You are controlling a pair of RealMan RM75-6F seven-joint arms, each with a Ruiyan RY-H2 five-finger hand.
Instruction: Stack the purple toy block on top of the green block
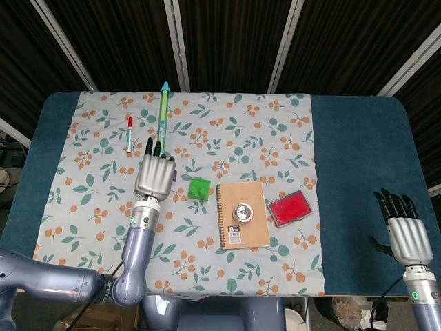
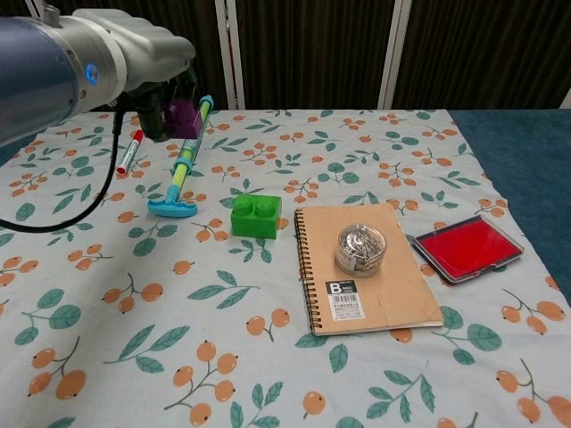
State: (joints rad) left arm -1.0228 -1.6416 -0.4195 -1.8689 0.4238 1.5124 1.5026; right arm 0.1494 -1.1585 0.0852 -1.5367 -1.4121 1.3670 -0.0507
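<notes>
My left hand [image 1: 156, 176] [image 2: 147, 53] holds the purple toy block [image 2: 183, 117] up in the air, above and to the left of the green block [image 2: 256, 215] [image 1: 200, 187]. From the head view the hand hides nearly all of the purple block. The green block rests on the floral cloth, just left of the notebook. My right hand [image 1: 404, 231] hovers at the table's near right edge, fingers straight and holding nothing; the chest view does not show it.
A spiral notebook [image 1: 242, 214] carries a round tin of clips [image 2: 360, 249]. A red ink pad [image 1: 290, 208] lies to its right. A blue-green toy syringe [image 2: 184, 164] and a red marker [image 1: 129, 133] lie at the back left.
</notes>
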